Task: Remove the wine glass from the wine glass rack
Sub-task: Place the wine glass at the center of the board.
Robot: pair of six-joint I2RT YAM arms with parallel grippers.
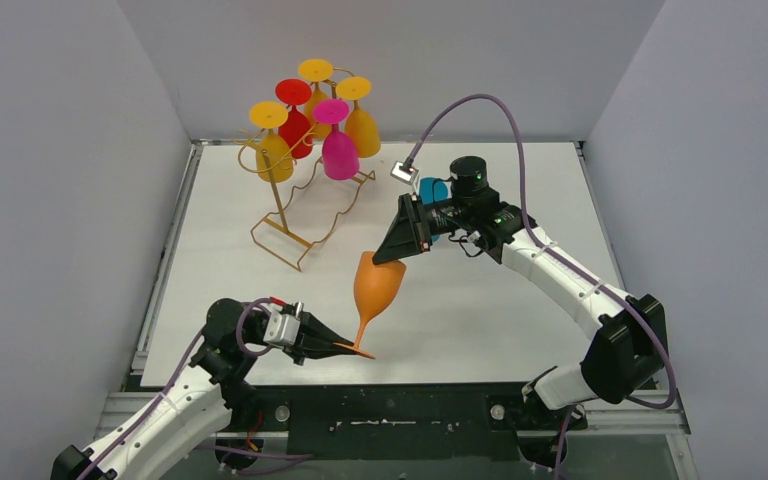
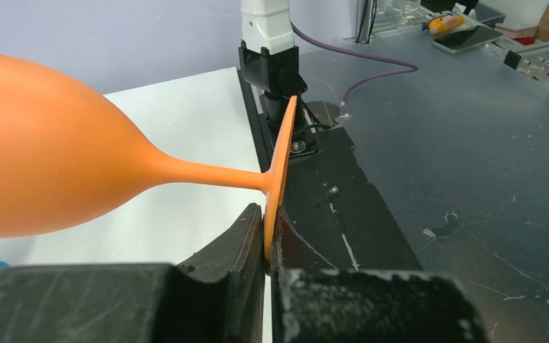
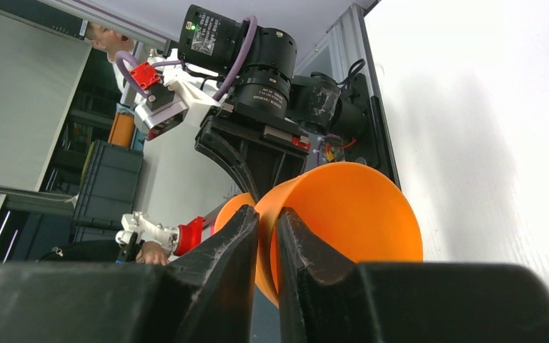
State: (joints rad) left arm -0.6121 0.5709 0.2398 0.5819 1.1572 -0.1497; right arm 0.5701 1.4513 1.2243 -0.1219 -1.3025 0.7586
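We've L gripper [image 1: 355,348] pinching orange plastic wine glass [image 1: 378,285] foot, off gold wire rack [image 1: 283,205]; R gripper [image 1: 391,262] straddles rim, prob handoff, grip unclear.

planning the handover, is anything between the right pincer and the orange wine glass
Nothing visible. The right pincer is at the rim of the orange wine glass, one finger inside the bowl and one outside. The left pincer is shut on its foot. The gold wire rack with the other glasses stands apart, back left.
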